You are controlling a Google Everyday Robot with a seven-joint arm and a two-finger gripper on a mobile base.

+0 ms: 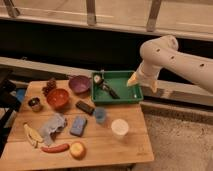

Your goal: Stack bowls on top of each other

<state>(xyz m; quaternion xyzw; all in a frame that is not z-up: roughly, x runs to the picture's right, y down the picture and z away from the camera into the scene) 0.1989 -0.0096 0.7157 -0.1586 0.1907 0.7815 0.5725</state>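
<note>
The red-orange bowl (58, 98) sits upright on the left part of the wooden table (127, 147). The dark purple bowl (79, 84) sits just behind and to the right of it, and the two are apart. My gripper (142, 83) hangs from the white arm on the right, above the right edge of a green tray (131, 95), well to the right of both bowls. Its two yellowish fingertips stand apart and hold nothing.
The green tray holds a small round item (97, 78) and a dark utensil (109, 89). Also on the table are a metal cup (34, 104), grapes (50, 86), a black block (85, 107), a blue cup (100, 115), a white cup (120, 128), a blue sponge (78, 125), a cloth (52, 125), a banana (32, 135) and an apple (77, 150).
</note>
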